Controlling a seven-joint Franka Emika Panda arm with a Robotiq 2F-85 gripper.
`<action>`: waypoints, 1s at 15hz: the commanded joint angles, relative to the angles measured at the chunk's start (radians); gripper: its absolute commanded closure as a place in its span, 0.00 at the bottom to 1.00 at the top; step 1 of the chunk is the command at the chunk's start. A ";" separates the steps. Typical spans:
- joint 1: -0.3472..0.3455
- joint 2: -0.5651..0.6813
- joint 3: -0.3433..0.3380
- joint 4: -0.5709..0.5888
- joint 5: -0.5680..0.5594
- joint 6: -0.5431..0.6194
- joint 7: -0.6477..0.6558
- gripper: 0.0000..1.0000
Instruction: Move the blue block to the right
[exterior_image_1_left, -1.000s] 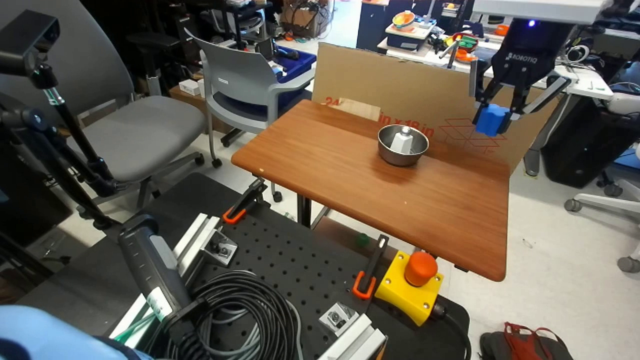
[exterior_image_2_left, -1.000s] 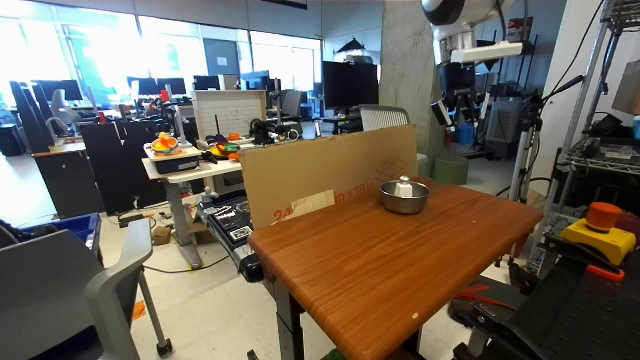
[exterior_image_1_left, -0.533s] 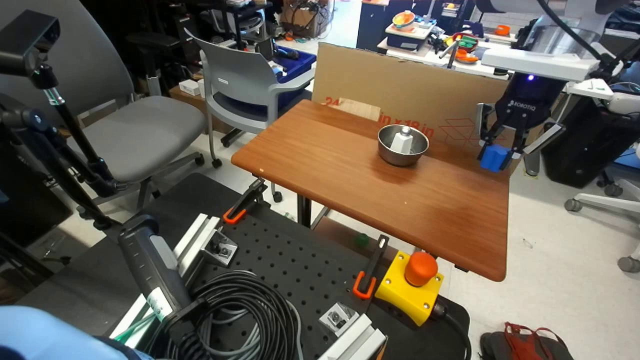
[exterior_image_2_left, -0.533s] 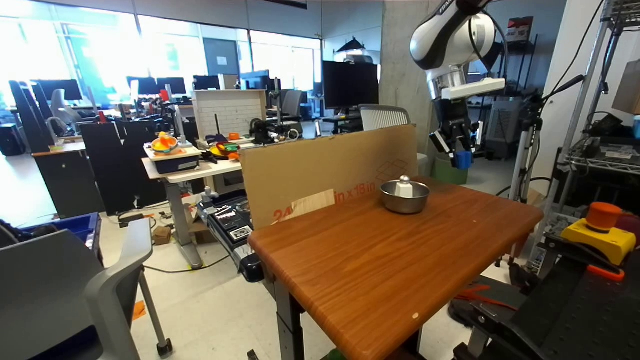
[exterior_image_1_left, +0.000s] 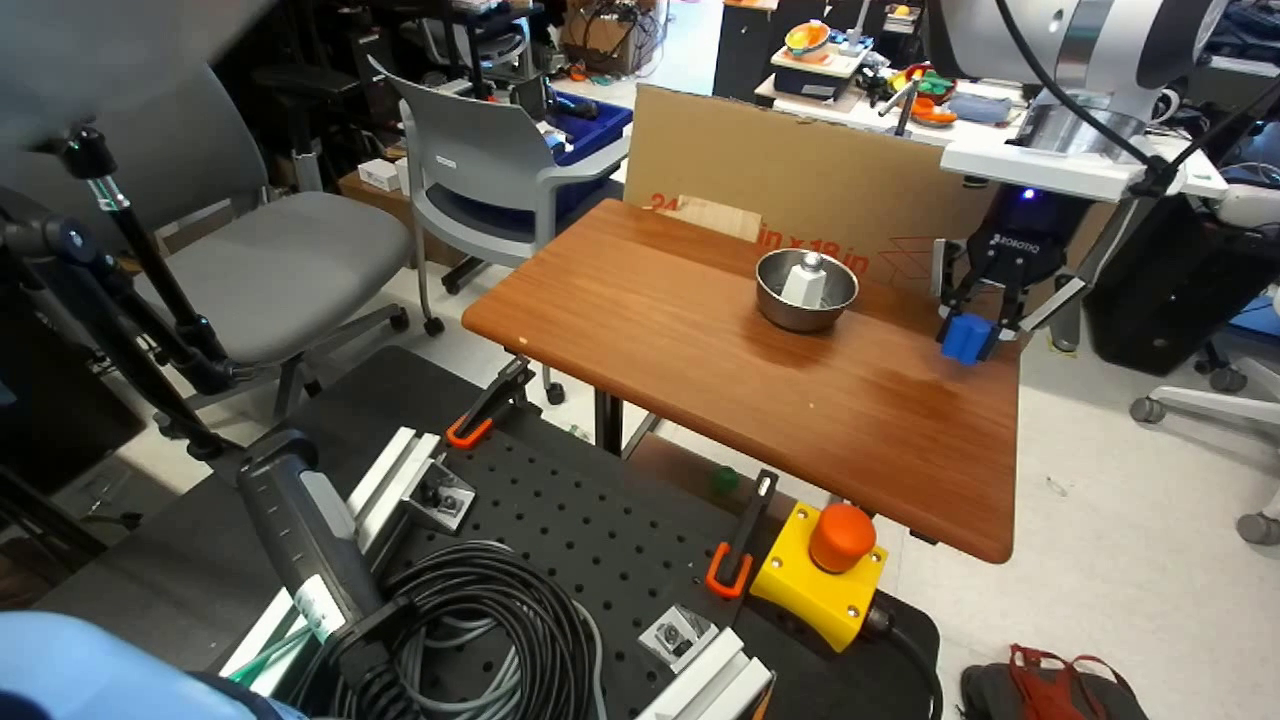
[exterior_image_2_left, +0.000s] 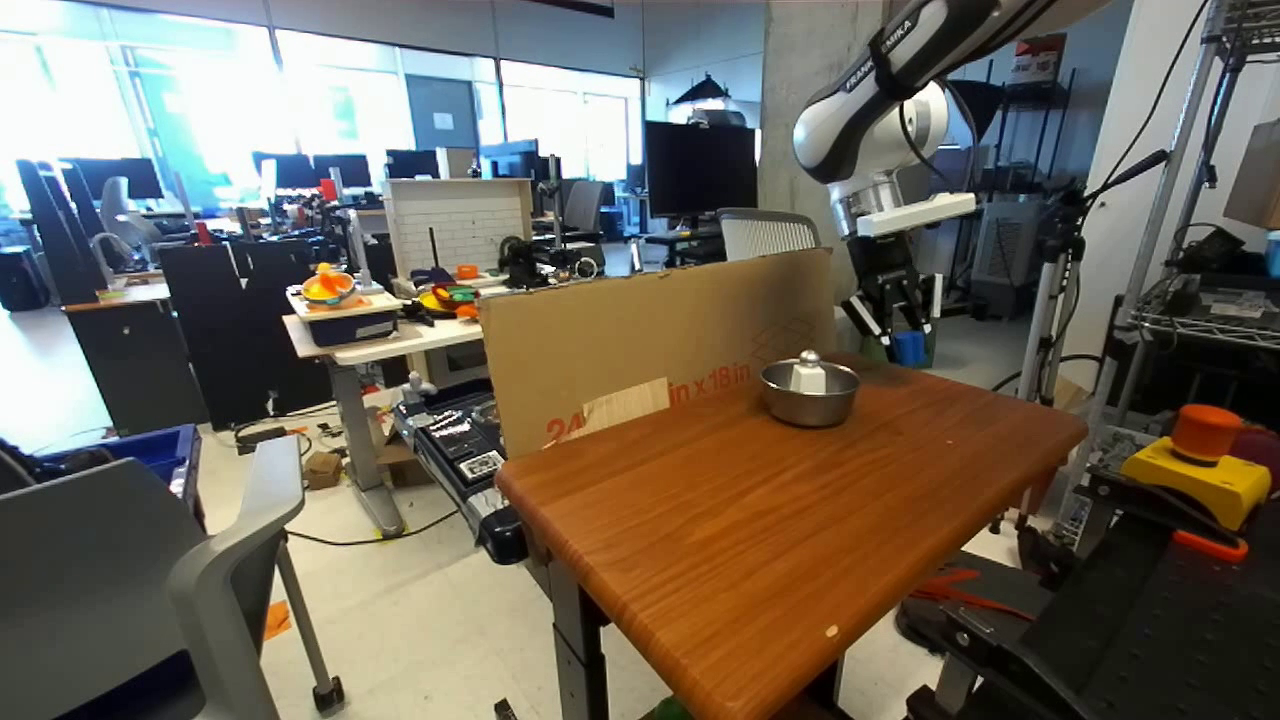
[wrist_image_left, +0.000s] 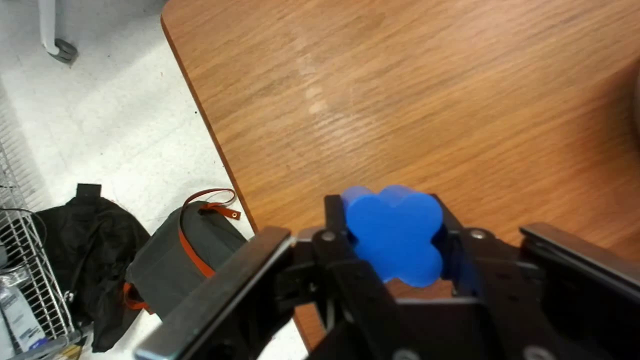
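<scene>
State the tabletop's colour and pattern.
Brown, with streaky wood grain; the tabletop shows this best in the wrist view.

There are two clamps (exterior_image_1_left: 746, 526), one metal bowl (exterior_image_2_left: 810, 409), one blue block (wrist_image_left: 395, 235)

The bowl (exterior_image_1_left: 793, 316) sits on the table (exterior_image_1_left: 650, 300), an object (exterior_image_1_left: 803, 287) inside it, as in both exterior views I hold the block (exterior_image_1_left: 965, 342) in my gripper (exterior_image_1_left: 967, 336) to the bowl's right, apart from the bowl. A cardboard panel (exterior_image_1_left: 820, 170) stands behind the bowl, and a chair (exterior_image_1_left: 480, 165) well to the bowl's left. In an exterior view, the button box (exterior_image_1_left: 815, 590) lies in front of the bowl, well apart.
</scene>
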 joint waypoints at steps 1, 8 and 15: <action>0.005 0.081 -0.008 0.126 -0.002 -0.048 0.020 0.84; 0.017 0.183 -0.027 0.235 -0.022 -0.073 0.081 0.84; 0.021 0.102 -0.002 0.169 -0.014 -0.070 0.018 0.05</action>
